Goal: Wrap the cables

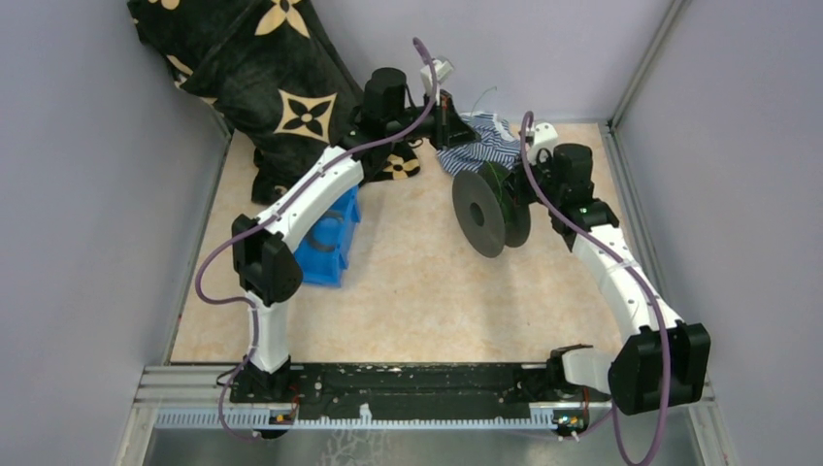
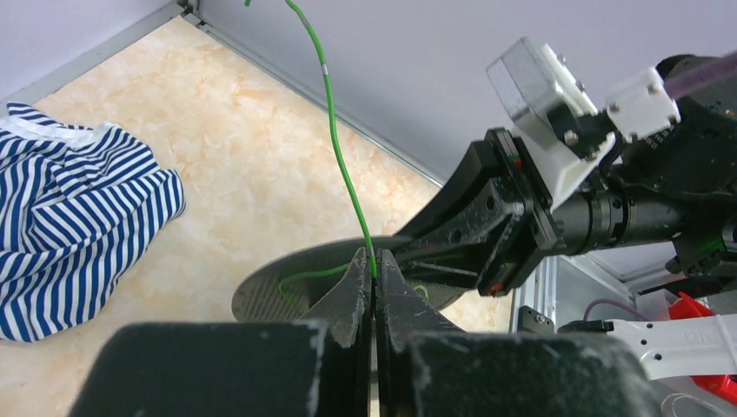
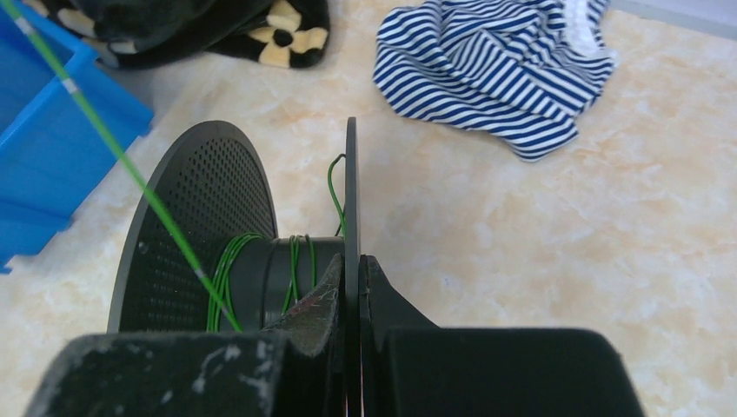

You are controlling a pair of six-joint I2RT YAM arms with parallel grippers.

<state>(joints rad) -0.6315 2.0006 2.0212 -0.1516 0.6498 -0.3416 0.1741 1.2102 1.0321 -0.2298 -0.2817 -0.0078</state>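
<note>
Just thin green cables (image 3: 224,274) around spool (image 3: 195,195)

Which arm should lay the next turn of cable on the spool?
Left. The left gripper is shut on the green cable, which leads to the hub of the spool. The right gripper is clamped on the spool's flange, holding it upright.

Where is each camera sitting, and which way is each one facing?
Top external: high behind the bases, looking down on the table; left arm and right arm show.
Left wrist: on the left arm, facing along the left tool, shut on the green cable, toward the right arm's wrist.
Right wrist: facing along the right tool, clamped on the spool flange.
Shared: both wrist views show spool, cable and striped cloth.
</note>
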